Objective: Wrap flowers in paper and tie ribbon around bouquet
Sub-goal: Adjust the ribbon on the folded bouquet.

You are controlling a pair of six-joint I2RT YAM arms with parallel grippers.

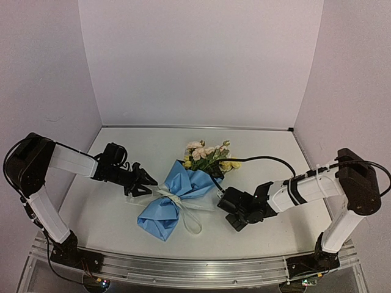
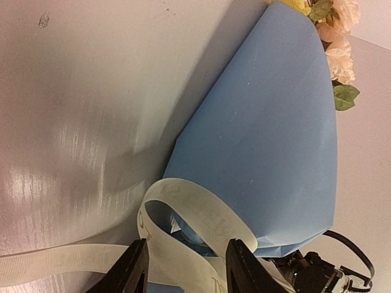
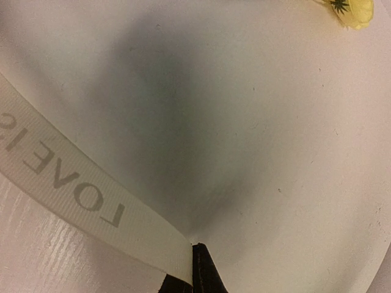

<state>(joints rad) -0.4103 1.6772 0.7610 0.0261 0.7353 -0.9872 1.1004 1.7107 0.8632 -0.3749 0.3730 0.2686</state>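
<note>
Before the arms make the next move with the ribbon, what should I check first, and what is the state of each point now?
1. Right fingers are shut on the ribbon: ok.
2. Left fingers are open, with a ribbon loop between them: ok.
3. Ribbon goes around the narrow waist of the paper: ok.
4. Knot is finished and tight: cannot tell.
5. Flowers stick out of the paper's far end: ok.
</note>
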